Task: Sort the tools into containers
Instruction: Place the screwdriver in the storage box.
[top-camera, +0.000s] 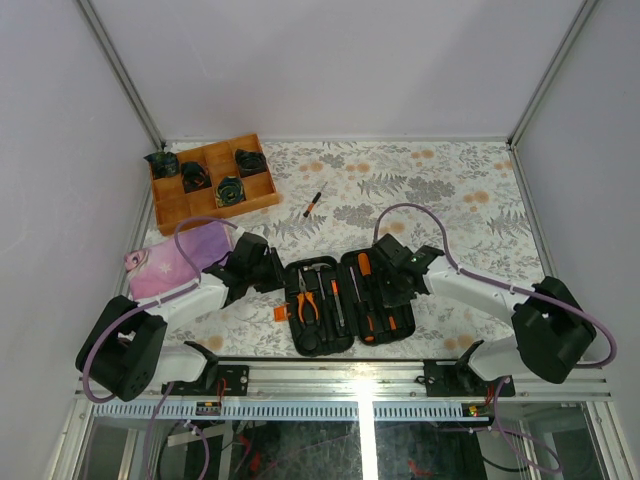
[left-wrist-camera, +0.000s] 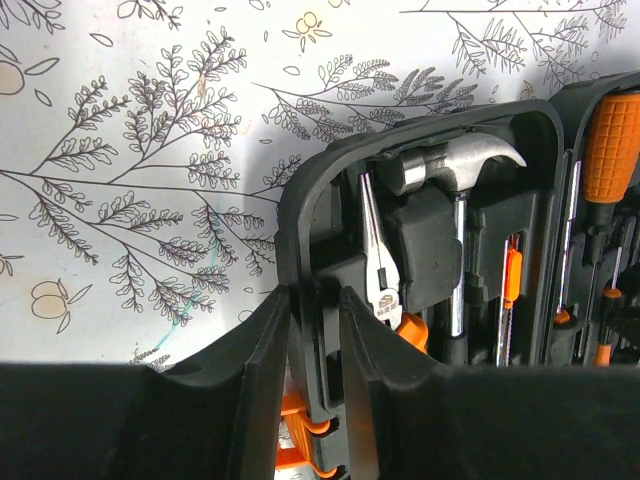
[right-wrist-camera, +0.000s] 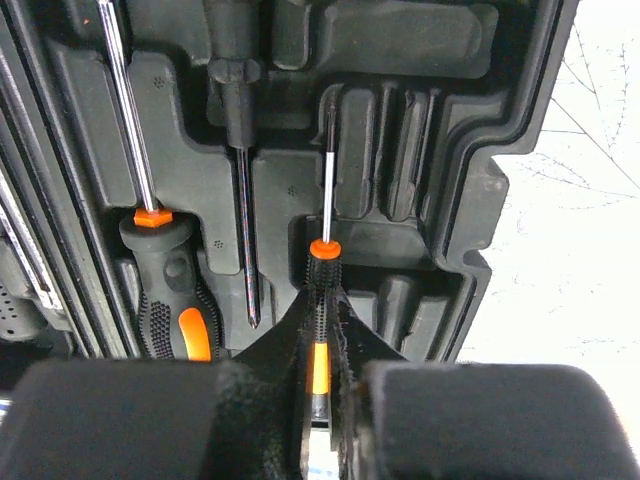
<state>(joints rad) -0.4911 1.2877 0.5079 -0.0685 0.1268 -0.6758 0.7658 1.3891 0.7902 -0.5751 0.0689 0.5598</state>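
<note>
Right gripper fingers fill the foreground of the right wrist view, closed and empty just above the ribbed handle of a thin driver. This driver lies along a moulded slot in the right half of the open tool case, beside a large screwdriver. Left gripper: jaws narrow, one finger on either side of the case's left rim; contact cannot be confirmed. Hammer and pliers sit in the left half. Case lies open on the table, between both arms. One loose driver lies beyond the case, well apart. Wooden tray stands far left.
</note>
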